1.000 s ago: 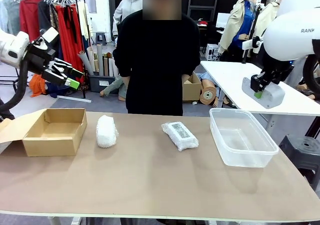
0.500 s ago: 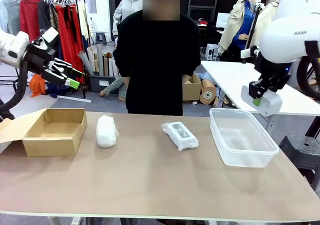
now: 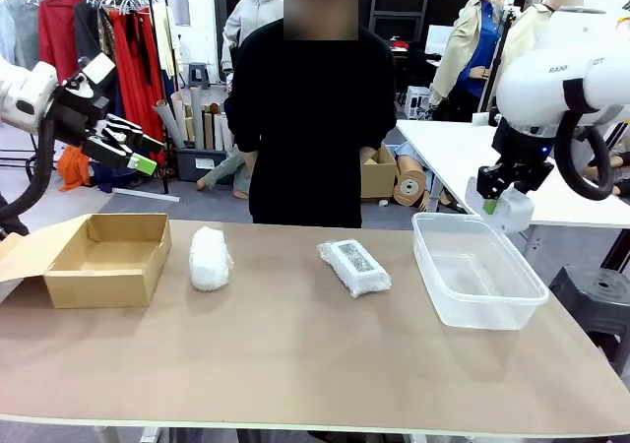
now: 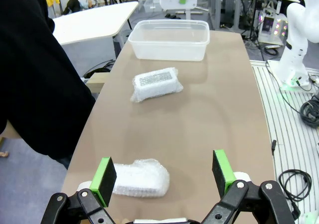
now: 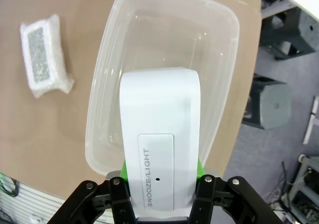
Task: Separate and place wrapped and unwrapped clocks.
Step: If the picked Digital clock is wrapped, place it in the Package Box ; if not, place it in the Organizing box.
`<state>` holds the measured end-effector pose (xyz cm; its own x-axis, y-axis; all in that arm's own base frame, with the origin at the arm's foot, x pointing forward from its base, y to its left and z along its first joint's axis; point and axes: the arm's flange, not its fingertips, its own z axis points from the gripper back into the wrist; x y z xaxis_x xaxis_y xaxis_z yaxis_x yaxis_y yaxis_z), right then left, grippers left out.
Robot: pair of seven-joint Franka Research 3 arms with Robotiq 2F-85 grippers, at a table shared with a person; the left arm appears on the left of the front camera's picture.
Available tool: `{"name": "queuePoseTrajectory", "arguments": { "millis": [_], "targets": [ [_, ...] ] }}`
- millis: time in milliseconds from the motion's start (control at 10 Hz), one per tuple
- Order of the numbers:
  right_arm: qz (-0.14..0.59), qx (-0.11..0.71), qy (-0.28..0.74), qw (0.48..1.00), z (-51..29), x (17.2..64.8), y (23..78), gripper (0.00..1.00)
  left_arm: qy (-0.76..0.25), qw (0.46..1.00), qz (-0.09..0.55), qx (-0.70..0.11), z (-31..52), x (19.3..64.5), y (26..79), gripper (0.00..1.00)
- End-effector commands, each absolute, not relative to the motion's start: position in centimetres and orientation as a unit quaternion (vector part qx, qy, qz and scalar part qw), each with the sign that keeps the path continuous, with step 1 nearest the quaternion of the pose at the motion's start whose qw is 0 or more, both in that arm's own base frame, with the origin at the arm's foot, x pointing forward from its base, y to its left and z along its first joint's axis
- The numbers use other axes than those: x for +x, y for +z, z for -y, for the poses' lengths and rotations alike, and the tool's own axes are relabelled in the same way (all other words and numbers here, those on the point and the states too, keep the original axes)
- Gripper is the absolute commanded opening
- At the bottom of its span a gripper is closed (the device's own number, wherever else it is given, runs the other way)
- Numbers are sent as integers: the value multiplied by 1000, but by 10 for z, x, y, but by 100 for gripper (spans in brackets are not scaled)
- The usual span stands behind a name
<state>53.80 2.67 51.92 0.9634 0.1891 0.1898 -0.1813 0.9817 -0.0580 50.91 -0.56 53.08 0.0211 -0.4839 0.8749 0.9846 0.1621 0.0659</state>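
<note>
The bare white clock hangs just above the far rim of the clear plastic container, with my right gripper shut on it. In the right wrist view the clock, marked SNOOZE/LIGHT, sits between my right gripper's green pads, over the container. The bubble-wrapped bundle and the clear-wrapped bundle with a label lie on the table. My left gripper hangs open, high above the table's left end. In the left wrist view the left gripper stands over the bubble-wrapped bundle.
An open cardboard box stands at the table's left end. A person in black stands at the far side, hands off the table. The near half of the brown table is bare. A white table stands behind the right arm.
My right arm has carried the clock leftward from over the white table to just above the container's far rim. The left arm and both bundles have not moved.
</note>
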Motion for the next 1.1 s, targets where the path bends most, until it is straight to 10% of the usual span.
{"name": "queuePoseTrajectory", "arguments": {
  "millis": [0,1000],
  "targets": [
    [111,-2,63,992,-25,552,499,0,-571,643,408,-308,7,508,532,100],
    [94,12,11,995,-23,578,434,0,-571,643,408,-308,7,508,532,100]
  ]
}}
